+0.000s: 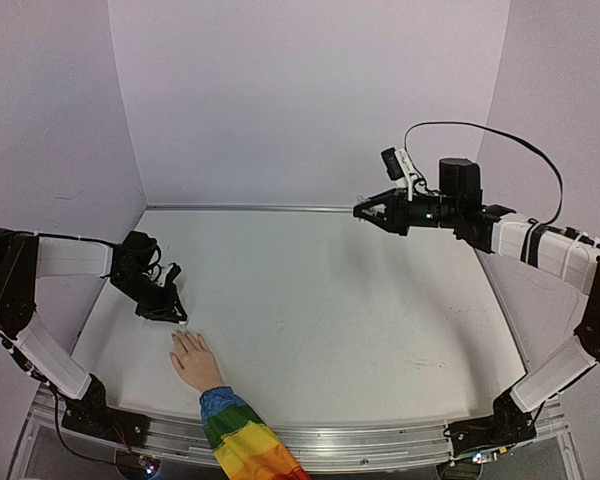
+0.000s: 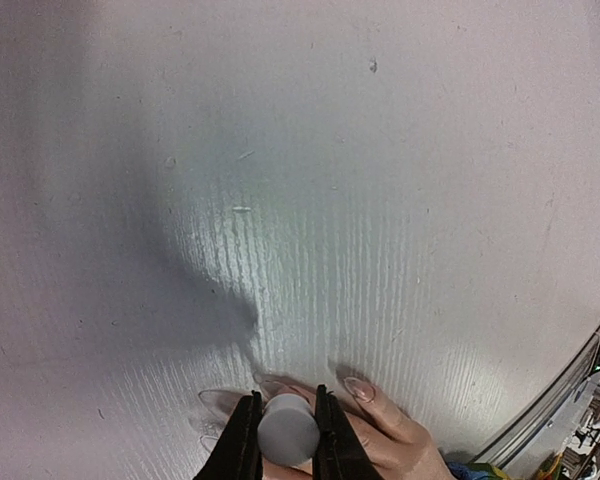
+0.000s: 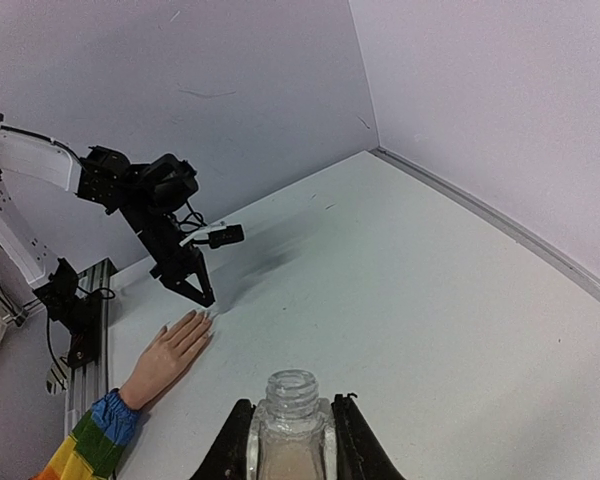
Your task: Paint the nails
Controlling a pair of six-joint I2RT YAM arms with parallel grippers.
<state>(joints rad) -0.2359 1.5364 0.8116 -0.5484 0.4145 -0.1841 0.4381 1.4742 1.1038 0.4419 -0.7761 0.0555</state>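
Left fingers (image 2: 242,445) are clenched on a round grey-white cap (image 2: 286,432), seen end-on in the left wrist view. The left gripper (image 1: 175,315) is tilted down at the table (image 1: 330,300), its tip just above the fingertips of the mannequin hand (image 1: 192,358). The nails (image 2: 359,388) are pale and glossy, on fingers lying flat on the table right under and beside the cap; whether the cap touches them cannot be told. The hand lies palm down near the left front of the table, with its rainbow sleeve (image 1: 240,440) running off the near edge. Right fingers (image 3: 238,440) grasp a clear bottle (image 3: 293,425), upright, neck uncapped, pale contents inside. The right gripper (image 1: 365,210) is held high over the far right of the table, well apart from the hand.
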